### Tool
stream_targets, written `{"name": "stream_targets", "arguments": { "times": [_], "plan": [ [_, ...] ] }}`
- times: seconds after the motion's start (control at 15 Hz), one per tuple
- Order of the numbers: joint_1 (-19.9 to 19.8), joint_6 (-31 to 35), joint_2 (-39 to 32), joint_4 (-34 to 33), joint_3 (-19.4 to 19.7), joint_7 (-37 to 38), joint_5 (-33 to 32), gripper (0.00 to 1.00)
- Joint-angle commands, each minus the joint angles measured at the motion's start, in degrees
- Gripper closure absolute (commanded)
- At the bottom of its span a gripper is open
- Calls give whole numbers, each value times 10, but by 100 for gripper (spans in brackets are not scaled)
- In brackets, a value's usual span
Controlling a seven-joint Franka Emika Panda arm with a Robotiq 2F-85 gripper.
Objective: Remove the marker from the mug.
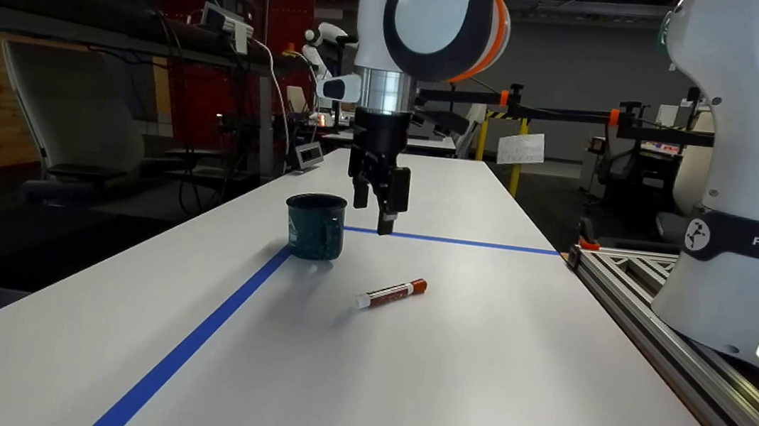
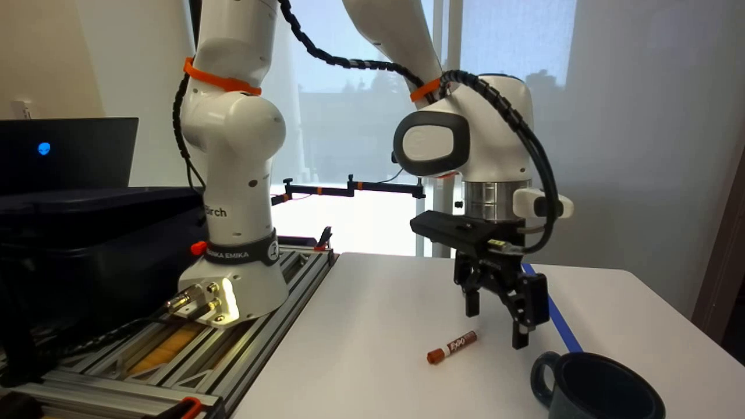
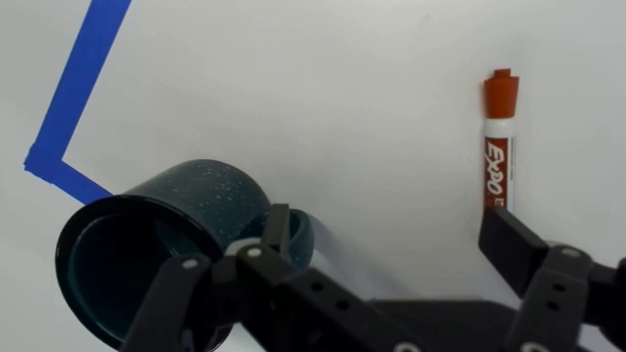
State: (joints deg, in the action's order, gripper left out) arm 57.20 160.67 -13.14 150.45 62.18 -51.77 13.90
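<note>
On the counter (image 2: 372, 326): marker (image 2: 453, 347), lying flat, outside the mug (image 1: 311, 230) and apart from it in both exterior views.
Marker: reddish-brown cap at one end, white barrel, reddish-brown label reading EXPO.
Mug: upright, dark teal with pale specks and a dark rim, its handle on the side nearer the marker.
Jaws: spread wide, pointing down, raised above the counter and clear of both mug and marker in the exterior views; in the wrist view one side overlaps the mug's handle, the other hides the marker's uncapped end.
Arm (image 2: 495, 134): white, extended over the counter, its base (image 2: 256, 291) standing on a metal frame (image 2: 270, 336).
Tape (image 3: 79, 78): blue, two strips meeting at a corner just beside the mug, one of them running out of sight behind it in the wrist view.
Laptop (image 2: 70, 156): dark, showing above a black bin (image 2: 105, 256) near the base.
Chair (image 1: 70, 106): grey, beyond the counter.
</note>
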Motion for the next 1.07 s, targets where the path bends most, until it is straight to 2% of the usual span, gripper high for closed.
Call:
{"name": "stream_targets", "arguments": {
  "times": [0.0, 0.2, 0.27, 1.0],
  "plan": [
    [91, -114, 31, -43, 105, 104, -50, 0],
    [153, -172, 32, -80, 174, 187, -68, 0],
    [114, -139, 21, -62, 133, 134, -45, 0],
    [118, -144, 22, -63, 136, 139, -45, 0]
  ]
}}
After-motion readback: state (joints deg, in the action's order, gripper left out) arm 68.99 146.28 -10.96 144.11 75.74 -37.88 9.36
